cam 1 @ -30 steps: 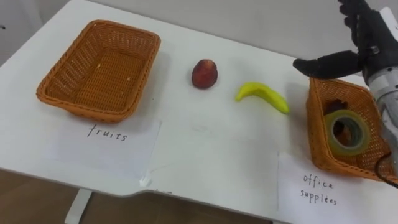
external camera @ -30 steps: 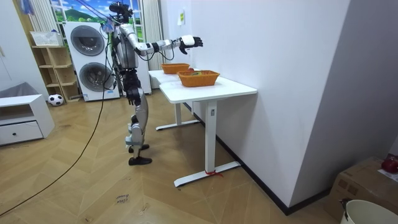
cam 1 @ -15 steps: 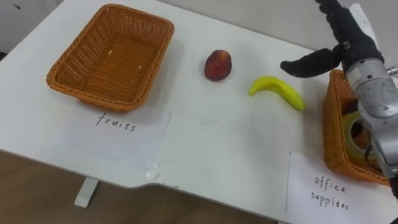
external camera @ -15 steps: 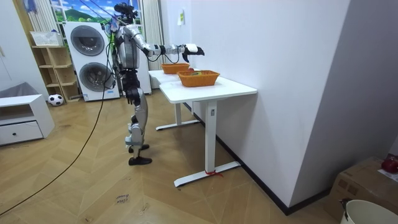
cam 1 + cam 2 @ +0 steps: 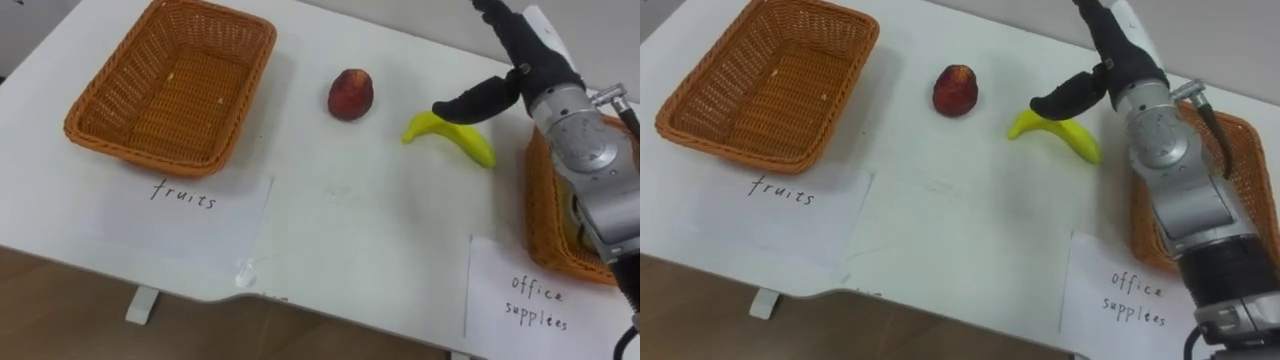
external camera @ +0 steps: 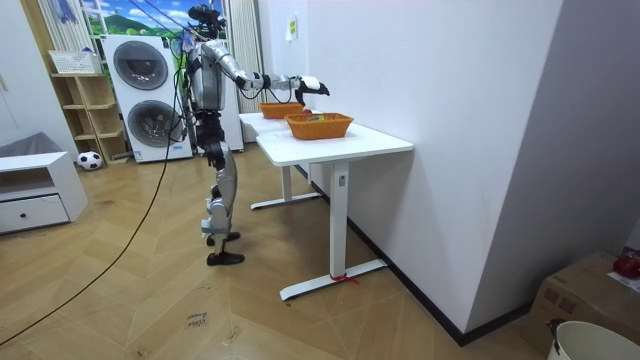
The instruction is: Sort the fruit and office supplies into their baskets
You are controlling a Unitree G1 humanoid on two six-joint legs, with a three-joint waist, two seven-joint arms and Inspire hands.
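Shifted left off the office basket (image 5: 538, 210), the right robot hand (image 5: 525, 70) hovers spread over the banana (image 5: 450, 137) near the tabletop's (image 5: 350, 230) far edge; lowering and closing comes next.

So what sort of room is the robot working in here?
Likely a home-style room or a mock-up of one: two stacked washing machines beside open shelves, herringbone wood floor, and a white table by the wall holding two wicker baskets.

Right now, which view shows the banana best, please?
The left eye view: the banana shows nearly whole, close to the right hand. The right eye view shows it similarly; the room view, too small.
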